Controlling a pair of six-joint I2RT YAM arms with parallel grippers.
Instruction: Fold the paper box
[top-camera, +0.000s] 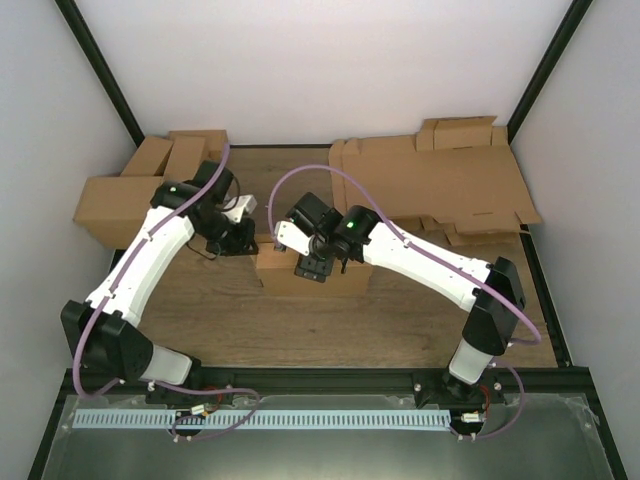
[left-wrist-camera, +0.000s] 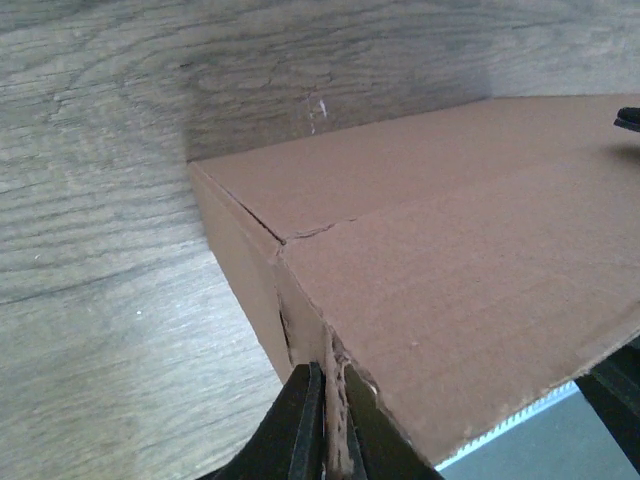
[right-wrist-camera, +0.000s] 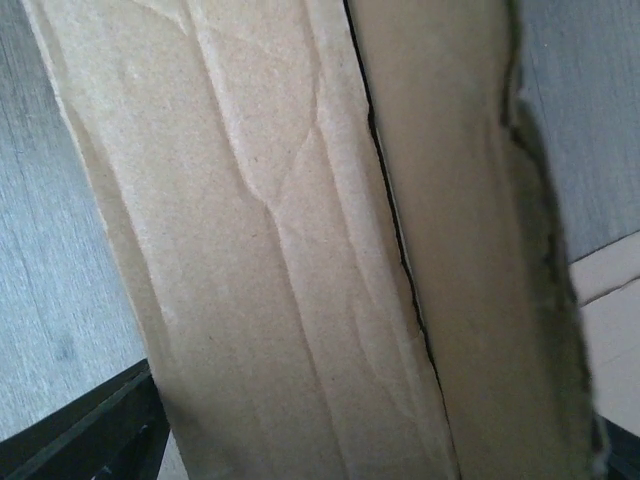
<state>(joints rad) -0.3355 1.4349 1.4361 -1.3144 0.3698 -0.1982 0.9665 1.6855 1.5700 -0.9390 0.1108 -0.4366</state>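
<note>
The paper box (top-camera: 285, 277), plain brown cardboard, stands on the wooden table between the two arms. My left gripper (top-camera: 238, 240) is at its left end. In the left wrist view the black fingers (left-wrist-camera: 300, 425) are shut on a thin raw cardboard edge at the corner of the paper box (left-wrist-camera: 450, 260). My right gripper (top-camera: 314, 266) is down over the box's top. In the right wrist view the paper box (right-wrist-camera: 300, 250) fills the frame, its two panels parted by a dark seam. The right gripper (right-wrist-camera: 370, 455) stands wide astride it, with one finger (right-wrist-camera: 90, 435) showing at lower left.
A pile of flat brown cardboard sheets (top-camera: 440, 185) lies at the back right. A cluster of brown cartons (top-camera: 140, 190) sits at the back left. White walls close in the table (top-camera: 400, 315) on three sides. A metal rail (top-camera: 300, 418) runs along the near edge.
</note>
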